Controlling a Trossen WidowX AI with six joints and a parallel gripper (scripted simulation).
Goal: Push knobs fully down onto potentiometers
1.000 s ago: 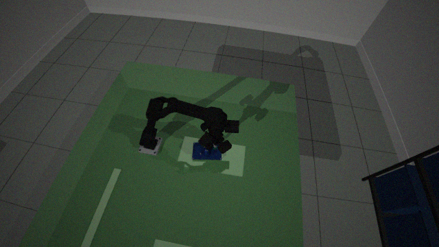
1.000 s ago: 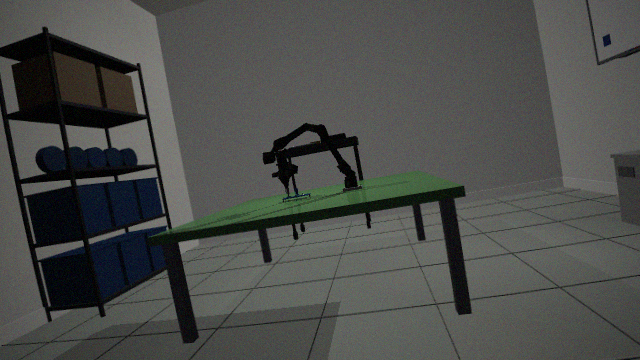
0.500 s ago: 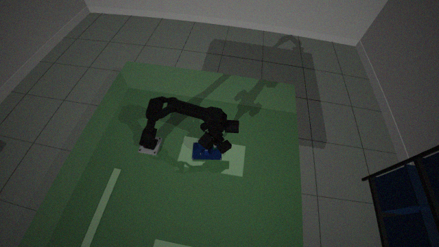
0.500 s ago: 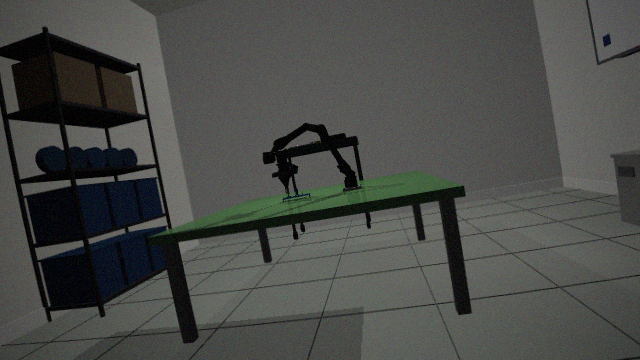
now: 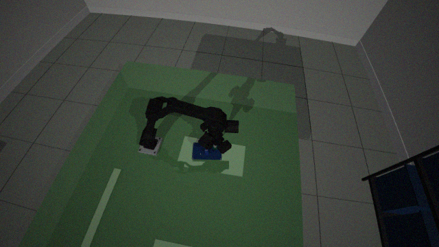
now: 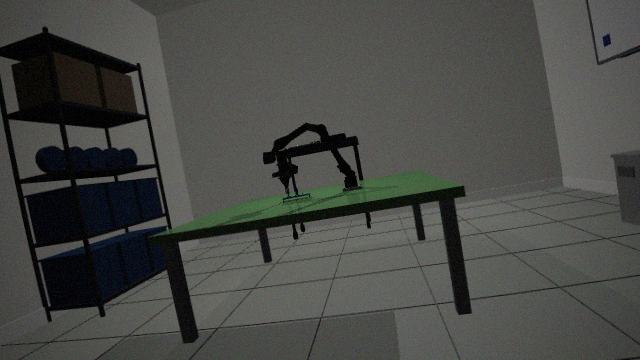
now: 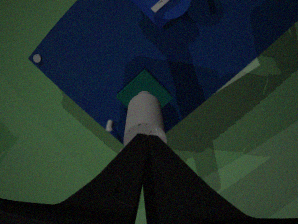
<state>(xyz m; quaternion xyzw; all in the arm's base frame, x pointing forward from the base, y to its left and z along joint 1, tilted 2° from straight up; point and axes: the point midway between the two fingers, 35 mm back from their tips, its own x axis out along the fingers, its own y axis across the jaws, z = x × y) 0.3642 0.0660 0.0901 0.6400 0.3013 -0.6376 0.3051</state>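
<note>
The blue circuit board stands on the green table, on a light green patch. Nearer, a pale grey knob stands on a green square potentiometer. My gripper is shut, with nothing between the fingers. Its joined tips are right at the top of the grey knob; I cannot tell whether they touch it.
The arm's base is bolted to the table left of the board. A pale stripe runs along the table's front left. A shelf rack with boxes stands off the table, and a grey bin stands at the far right.
</note>
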